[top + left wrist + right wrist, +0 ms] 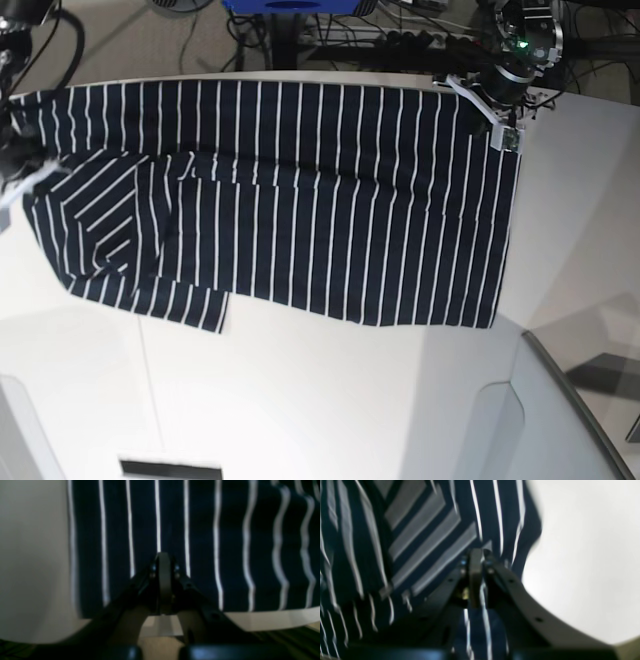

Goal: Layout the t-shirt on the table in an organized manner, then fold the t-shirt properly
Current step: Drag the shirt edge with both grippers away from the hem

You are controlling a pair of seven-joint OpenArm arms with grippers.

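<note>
The t-shirt [300, 200], dark navy with thin white stripes, lies spread across the far half of the table [300, 400]. One sleeve is folded in at the left [110, 230]. My left gripper [497, 118] sits at the shirt's far right corner. In the left wrist view its jaws [163, 555] are shut, tips on the flat striped cloth [225, 542] just inside the hem, near the table edge [275, 620]. My right gripper [25, 172] is at the shirt's left end. There its jaws [476, 555] stand nearly together with the cloth [480, 630] beneath the fingers.
Cables and equipment [400, 35] crowd the floor beyond the table's far edge. A grey frame [560, 390] cuts across the near right corner. A dark slot [170, 468] shows at the near edge. Bare tabletop [582, 555] lies beside the shirt's left end.
</note>
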